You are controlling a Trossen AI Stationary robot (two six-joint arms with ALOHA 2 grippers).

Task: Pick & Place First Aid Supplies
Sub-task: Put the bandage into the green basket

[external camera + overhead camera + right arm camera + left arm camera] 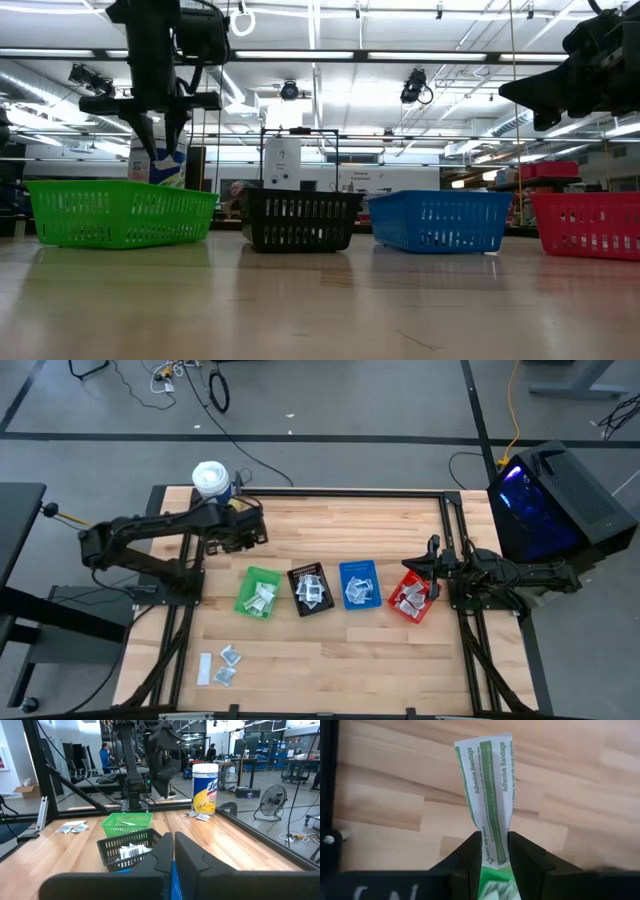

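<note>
A: What does the left claw (494, 851) have?

B: It is clenched on a strip packet (489, 795) printed "Adhesive Bandage" in green. The packet sticks out past the fingers (470, 857) over bare wood, and its lower end shows between them.

A: Where is that claw over the counter (330, 660)?

B: In the high view the left claw (247, 528) is toward the far side, near the white tub (210, 478) at the far left corner, and apart from the green bin (259, 592). The packet itself is too small to make out from above.

A: And the right claw?

B: The right claw (432, 570) is just beside the red bin (412, 598) at the counter's right edge. Its fingers (162, 852) are pressed together, and I see nothing between them.

A: Other supplies?

B: A few loose packets (222, 664) lie near the front left corner. The green, black (310, 589), blue (358, 584) and red bins each hold sachets, though I cannot tell the kinds apart.

A: Room to move?

B: The wood is open in front of the row of bins and behind it. In the low view the bin walls hide their contents, and the arms are cut off at the top.
</note>
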